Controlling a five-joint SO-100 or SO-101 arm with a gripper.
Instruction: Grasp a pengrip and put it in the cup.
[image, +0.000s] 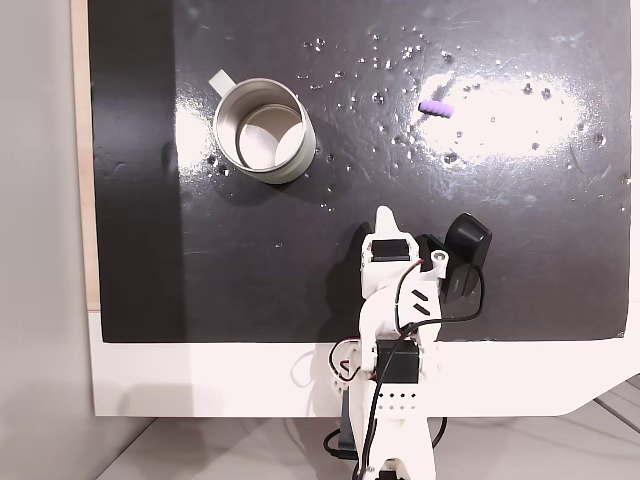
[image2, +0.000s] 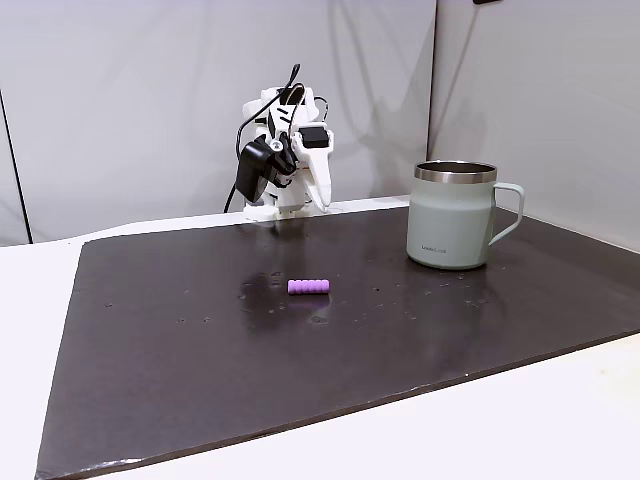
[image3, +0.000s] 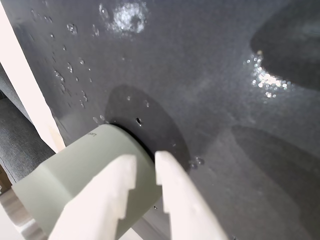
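While the arm sits folded at the near edge of the bench (image: 140, 300), the pengrip (image: 436, 107) lies flat on the dark mat, alone, well apart from the cup (image: 262, 131). Seen from above, its long axis runs left to right, one end toward the cup; the side camera shows the same lie (image2: 308, 287), across the mat. The cup (image2: 451, 215) stands upright, handle away from the pengrip. The gripper (image3: 145, 162) holds nothing, its white fingers (image3: 172, 185) only slightly parted, pointing down beside the cup's wall (image3: 85, 175).

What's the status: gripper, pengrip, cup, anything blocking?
Gripper nearly shut, empty, near the base. Pengrip loose on the mat, apart from the cup. Nothing in the way.
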